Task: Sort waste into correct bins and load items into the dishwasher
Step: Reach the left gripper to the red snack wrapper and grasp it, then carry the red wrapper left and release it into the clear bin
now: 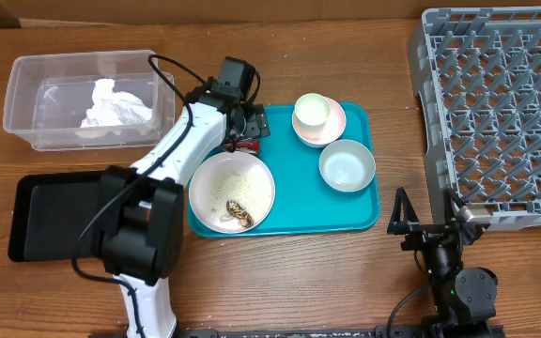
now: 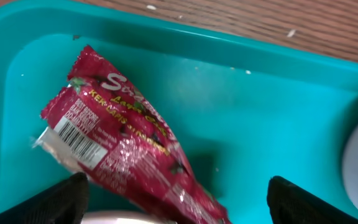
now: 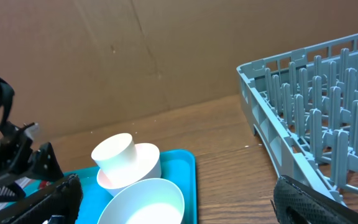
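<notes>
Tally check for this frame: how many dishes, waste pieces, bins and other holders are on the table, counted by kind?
Dishes: 4 (plate, bowl, cup, saucer)
Waste: 3 (napkin, wrapper, food scraps)
Bins: 2 (clear tub, black tray)
Other holders: 2 (teal tray, dish rack)
Total: 11

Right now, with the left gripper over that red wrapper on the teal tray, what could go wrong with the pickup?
1. The red wrapper lies flat on the teal tray, so the open left gripper may close above it or scrape the tray.
2. Its lower end sits close to the white plate; a finger could nudge the rim and scatter the food scraps.
3. The wrapper looks slick and might slip out during the lift.
</notes>
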Controlling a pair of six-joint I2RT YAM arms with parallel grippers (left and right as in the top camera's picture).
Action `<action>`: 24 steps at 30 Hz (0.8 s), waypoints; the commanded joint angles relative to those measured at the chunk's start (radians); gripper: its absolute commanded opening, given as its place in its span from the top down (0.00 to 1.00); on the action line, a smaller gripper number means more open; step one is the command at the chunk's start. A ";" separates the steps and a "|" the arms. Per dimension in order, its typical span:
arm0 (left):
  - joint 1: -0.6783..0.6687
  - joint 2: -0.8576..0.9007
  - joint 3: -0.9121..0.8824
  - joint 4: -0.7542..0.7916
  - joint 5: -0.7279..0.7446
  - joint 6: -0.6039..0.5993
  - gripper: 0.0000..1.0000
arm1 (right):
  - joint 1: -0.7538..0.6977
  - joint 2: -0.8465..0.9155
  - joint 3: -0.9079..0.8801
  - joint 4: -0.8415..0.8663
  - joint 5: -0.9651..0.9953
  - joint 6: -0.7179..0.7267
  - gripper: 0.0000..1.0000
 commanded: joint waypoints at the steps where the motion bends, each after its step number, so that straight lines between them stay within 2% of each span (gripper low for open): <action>1: 0.003 0.045 0.013 0.008 -0.032 -0.029 0.08 | -0.003 -0.007 -0.010 0.004 0.006 -0.007 0.00; 3: 0.003 0.059 0.013 0.010 -0.031 -0.033 0.12 | -0.003 -0.007 -0.010 0.004 0.006 -0.007 0.00; 7: 0.003 0.077 0.013 0.022 -0.035 -0.032 0.12 | -0.003 -0.007 -0.010 0.004 0.006 -0.007 0.00; 8: 0.003 0.079 0.013 0.024 -0.034 -0.032 0.15 | -0.003 -0.007 -0.010 0.004 0.006 -0.007 0.00; 9: 0.003 0.079 0.013 0.027 -0.034 -0.032 0.19 | -0.003 -0.007 -0.010 0.004 0.006 -0.007 0.00; 15: 0.003 0.079 0.013 0.038 -0.034 -0.032 0.62 | -0.003 -0.007 -0.010 0.004 0.006 -0.007 0.00; 20: 0.003 0.078 0.013 0.037 -0.015 -0.032 0.93 | -0.003 -0.007 -0.010 0.004 0.006 -0.007 0.00; 21: 0.003 0.078 0.013 0.037 -0.008 -0.031 0.96 | -0.003 -0.007 -0.010 0.004 0.006 -0.007 0.00; 24: 0.006 0.074 0.034 0.018 0.004 -0.031 0.96 | -0.003 -0.007 -0.010 0.004 0.006 -0.007 0.00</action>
